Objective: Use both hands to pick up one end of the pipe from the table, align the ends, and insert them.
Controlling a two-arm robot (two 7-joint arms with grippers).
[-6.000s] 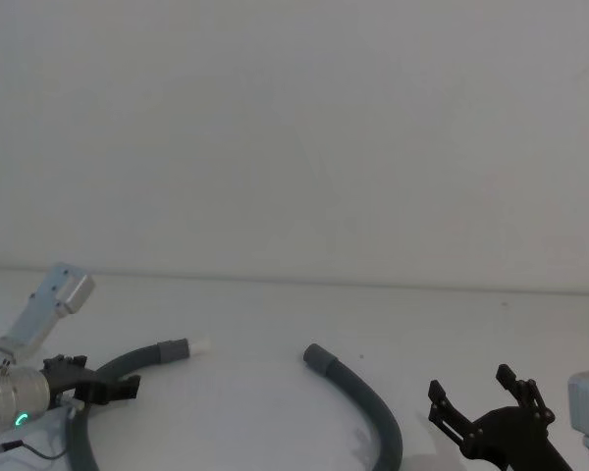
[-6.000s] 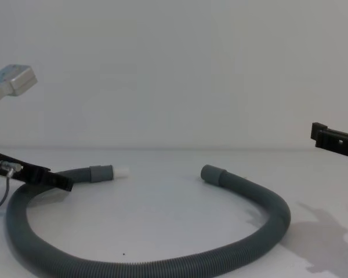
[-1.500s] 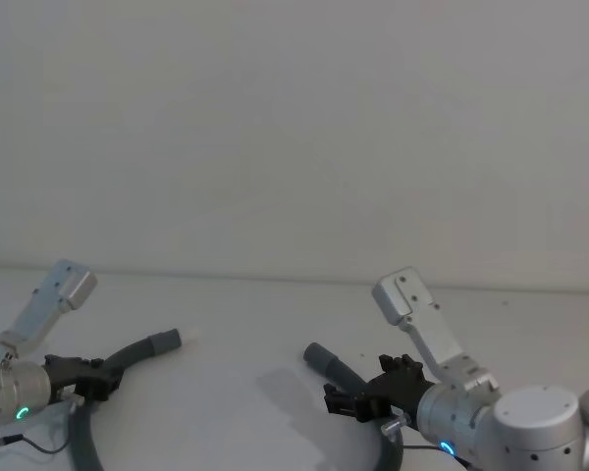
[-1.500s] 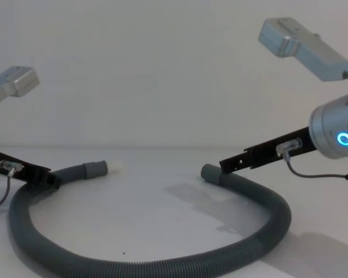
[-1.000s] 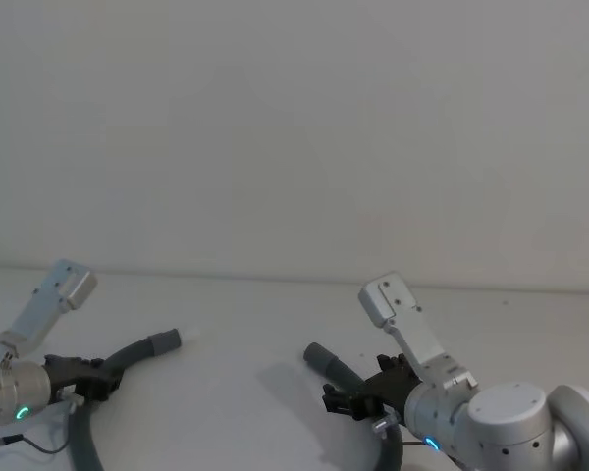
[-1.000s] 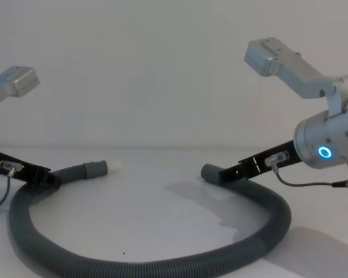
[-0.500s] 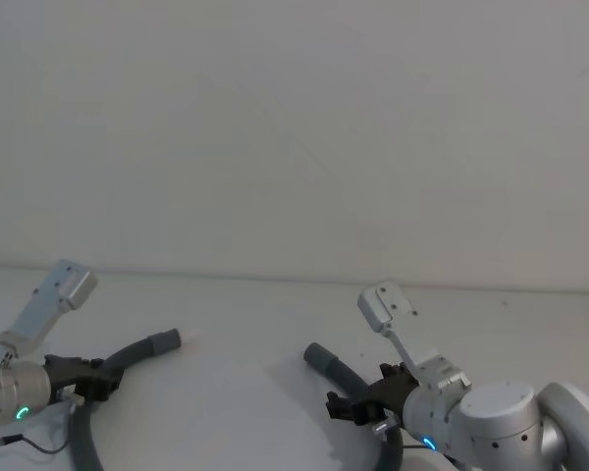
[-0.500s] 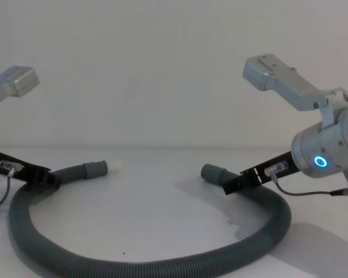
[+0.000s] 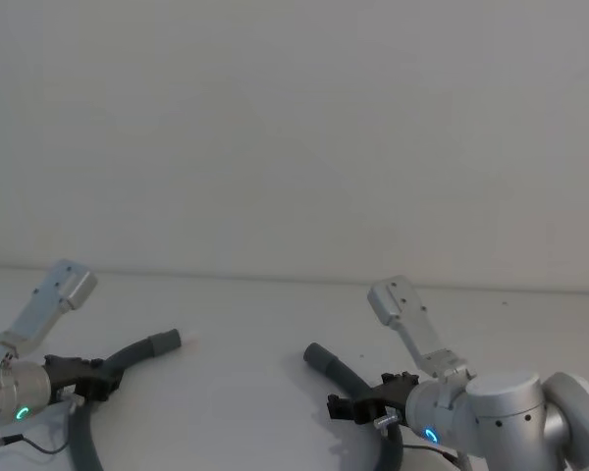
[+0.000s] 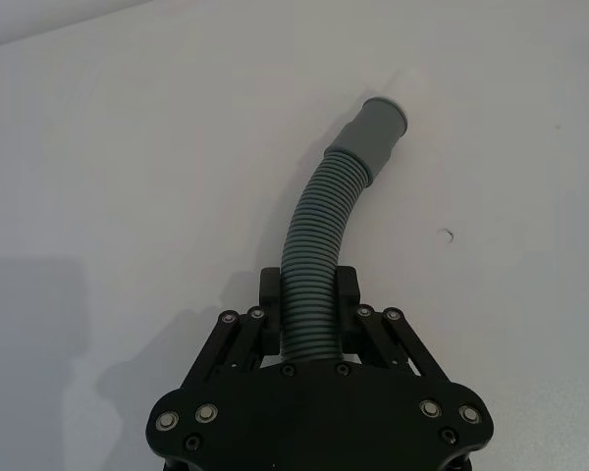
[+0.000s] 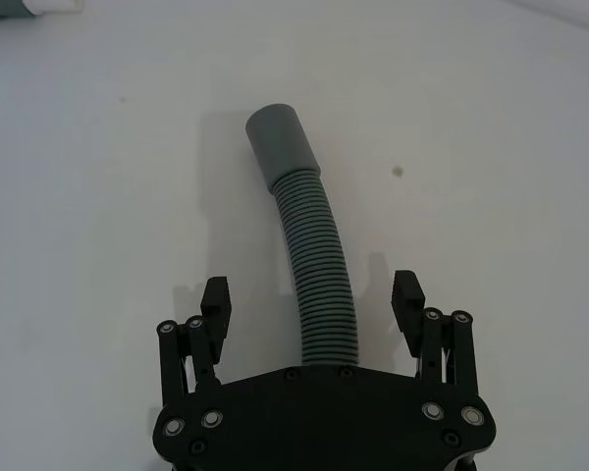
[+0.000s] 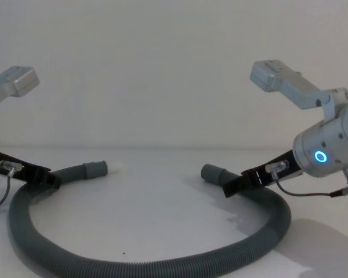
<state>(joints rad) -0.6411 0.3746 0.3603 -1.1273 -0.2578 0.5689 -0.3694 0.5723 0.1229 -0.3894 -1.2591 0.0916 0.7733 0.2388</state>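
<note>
Gripping the pipe (image 12: pixel 162 267) with our left gripper (image 10: pixel 307 294), we have its fingers pressed against both sides of the ribbed hose a little behind one cuff (image 10: pixel 378 123). Our right gripper (image 11: pixel 314 299) spreads wide astride the hose behind the plain hollow cuff (image 11: pixel 280 142), fingers clear on both sides. The pipe's long middle lies in a loop on the white table (image 12: pixel 151 220), its two ends well apart.

Both low: left jaws clamped, right jaws spread wide.
</note>
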